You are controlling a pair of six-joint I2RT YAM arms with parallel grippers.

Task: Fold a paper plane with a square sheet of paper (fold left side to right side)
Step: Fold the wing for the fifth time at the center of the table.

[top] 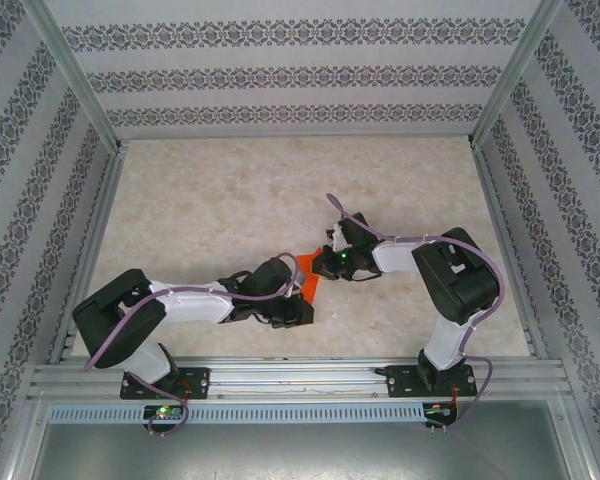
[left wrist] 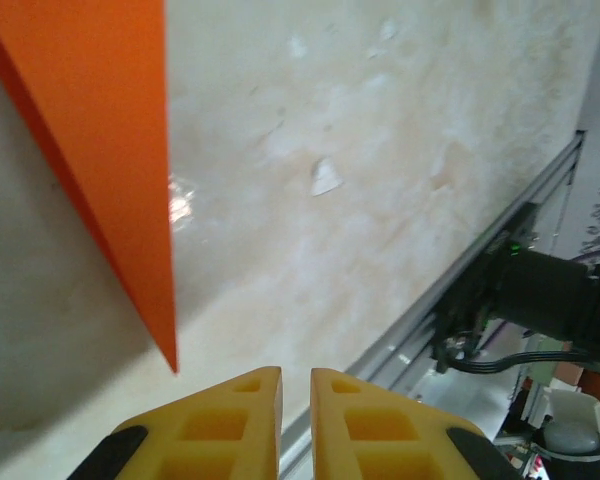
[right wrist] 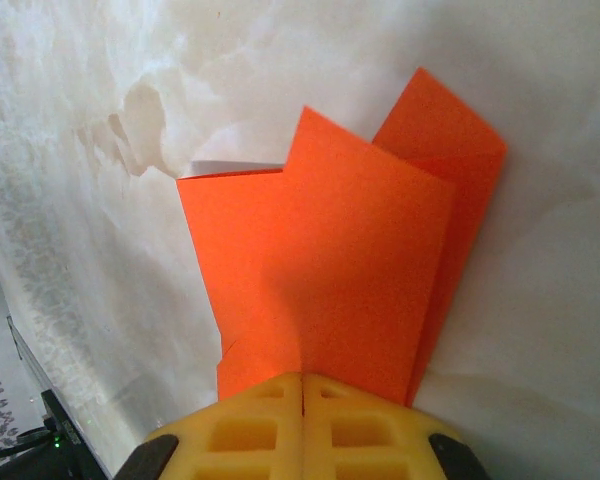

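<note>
Right tool (right wrist: pixel 302 378) is pinching the paper (right wrist: pixel 350 270), fingers pressed tight together on its near edge, and from the wrist view the orange sheet is fanning out away from the fingertips. It's showing overlapping layers: a broad flap in front, a second one poking out behind on the right with a sharp corner, and a sliver of white peeking along the top left edge. From above, the paper (top: pixel 308 278) is sitting between the two arms over the pale marbled bench (top: pixel 210 200), with the right tool (top: pixel 325 268) touching its right side. Left tool (top: pixel 292 305) is hovering just beside the paper's near left side. On its own camera the left tool (left wrist: pixel 295 372) is barely spread, a narrow gap between the yellow fingers and nothing in it. The paper (left wrist: pixel 110 130) is hanging ahead and to the left of those fingers, tapering to a sharp point, clear of them.
</note>
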